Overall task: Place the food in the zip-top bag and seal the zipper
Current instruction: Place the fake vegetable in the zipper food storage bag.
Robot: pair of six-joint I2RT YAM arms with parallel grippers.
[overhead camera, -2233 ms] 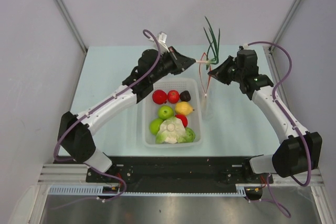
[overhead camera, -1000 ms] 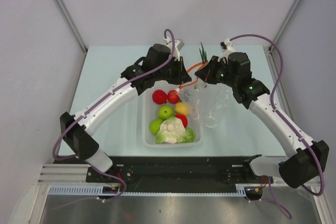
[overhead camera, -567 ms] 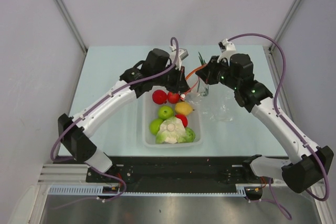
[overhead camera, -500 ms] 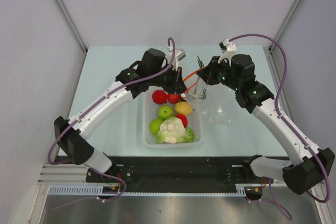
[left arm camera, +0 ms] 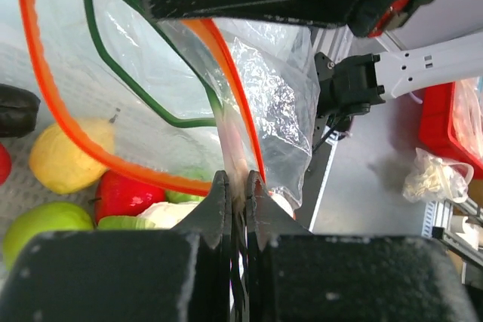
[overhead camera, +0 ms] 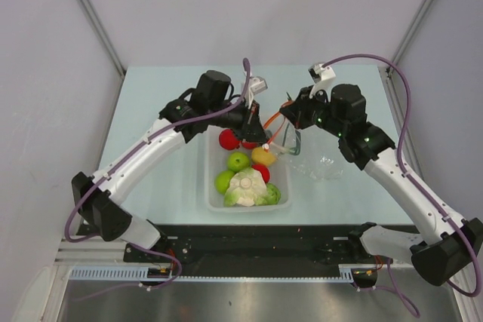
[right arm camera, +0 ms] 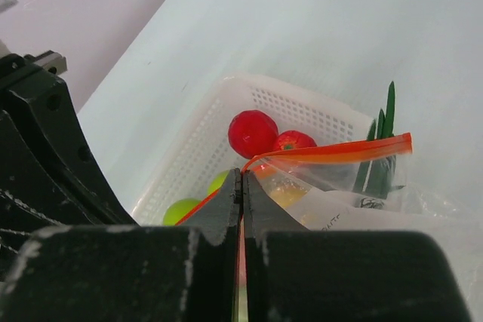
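Green onion pinched by left fingers (left arm camera: 216, 209), zip-top bag mouth by right fingers (right arm camera: 225, 205).

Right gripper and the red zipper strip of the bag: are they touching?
Touching. The right wrist view shows the right gripper shut on the zipper, the strip running out from between its fingertips.
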